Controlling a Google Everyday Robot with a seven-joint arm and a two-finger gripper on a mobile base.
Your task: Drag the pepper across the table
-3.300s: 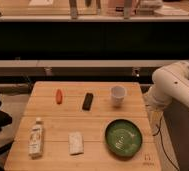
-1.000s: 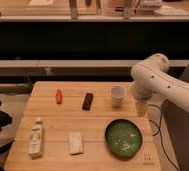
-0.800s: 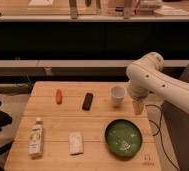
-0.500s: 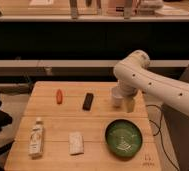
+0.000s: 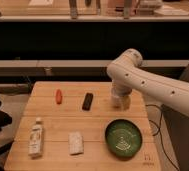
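Pepper (image 5: 59, 96): small and orange-red, lying on the far left part of the bench (image 5: 50, 116), its long side running roughly front to back, with nothing touching it. Just to its right, apart from it, lies a black bar (image 5: 88, 101), slightly tilted. Further right, past the bar, the hand (image 5: 121, 101) hangs high over the far right part of the bench, well away from the pepper. Its fingers are spread and hold nothing. A pale shape at its tip cannot be told apart from it. The white arm (image 5: 153, 87) comes in from the right edge, bends at an elbow above the bench's far edge and drops straight down to the hand. Nearer the front, a green bowl (image 5: 123, 138) stands on the right, a white packet (image 5: 76, 142) lies in the middle and a bottle (image 5: 36, 139) lies on the left.
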